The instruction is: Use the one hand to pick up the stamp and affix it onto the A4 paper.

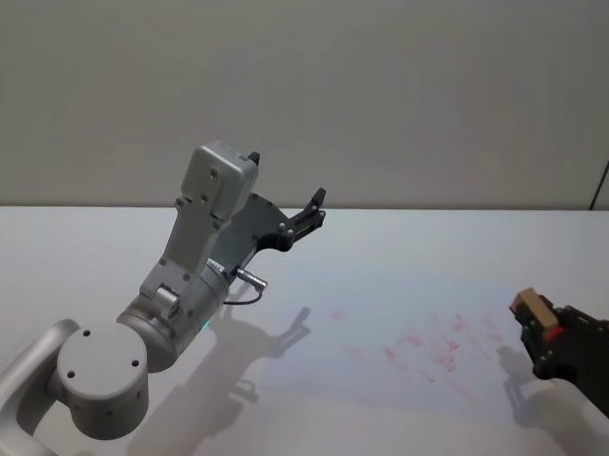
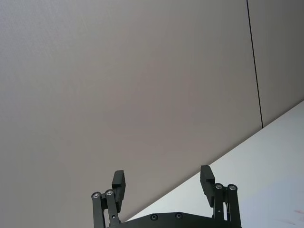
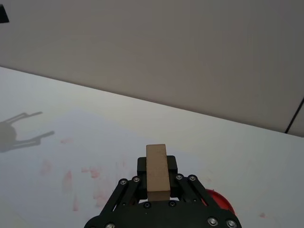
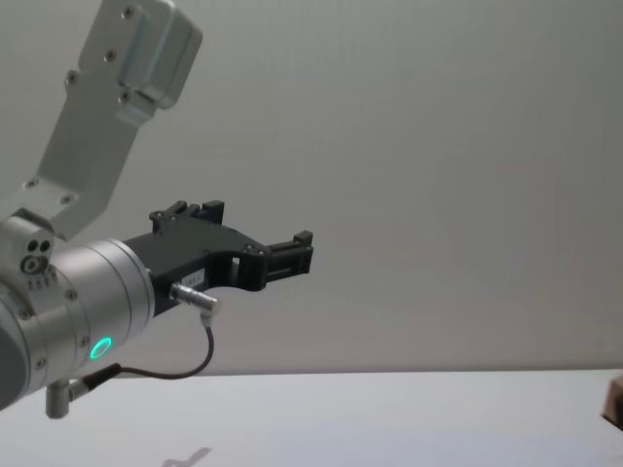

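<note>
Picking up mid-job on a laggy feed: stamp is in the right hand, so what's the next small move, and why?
Probably carry it a little toward the robot's left, then lower it. The right hand is shut on the stamp at the right edge of the paper, whose near part already carries red marks. The left hand is raised and open.

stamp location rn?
The stamp is clamped in the right gripper at the head view's right edge, held above the right end of the red-marked A4 paper.

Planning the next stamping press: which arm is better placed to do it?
Right. The right gripper already holds the stamp beside the paper; the left gripper hangs open, raised, far off.
</note>
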{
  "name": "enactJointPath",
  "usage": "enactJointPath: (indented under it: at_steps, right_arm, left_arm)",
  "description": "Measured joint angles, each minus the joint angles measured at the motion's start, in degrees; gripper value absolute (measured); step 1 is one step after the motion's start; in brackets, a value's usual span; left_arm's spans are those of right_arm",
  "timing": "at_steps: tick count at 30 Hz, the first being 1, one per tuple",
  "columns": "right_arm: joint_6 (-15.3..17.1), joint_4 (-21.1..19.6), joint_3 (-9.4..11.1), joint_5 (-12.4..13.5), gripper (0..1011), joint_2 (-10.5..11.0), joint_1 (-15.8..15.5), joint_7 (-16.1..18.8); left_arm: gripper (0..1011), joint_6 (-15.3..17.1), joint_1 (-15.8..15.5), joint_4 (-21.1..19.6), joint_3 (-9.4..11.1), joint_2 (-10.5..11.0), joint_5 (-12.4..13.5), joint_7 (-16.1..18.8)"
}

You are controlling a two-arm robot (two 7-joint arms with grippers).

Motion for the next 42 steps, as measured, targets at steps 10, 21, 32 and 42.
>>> enactJointPath:
  at_steps: [10,21,32,42]
  right_arm:
    - [-0.34,2.25,1.09,0.17,221,1.01,-1.0,-2.31]
    - [-0.37,5.31,1.47,-0.27,221,0.74,-0.07,-4.15]
    - [-0.23,7.9,1.33,-1.51,220,-0.02,1.09,-4.81]
    - [0.22,9.88,0.78,-2.44,221,-1.18,2.49,-5.21]
  left_arm:
    - [1001,0.0,0.0,0.0,0.0,0.0,0.0,0.0]
    - [1001,0.0,0.0,0.0,0.0,0.0,0.0,0.0]
    - [1001,0.0,0.0,0.0,0.0,0.0,0.0,0.0]
    - [1001,0.0,0.0,0.0,0.0,0.0,0.0,0.0]
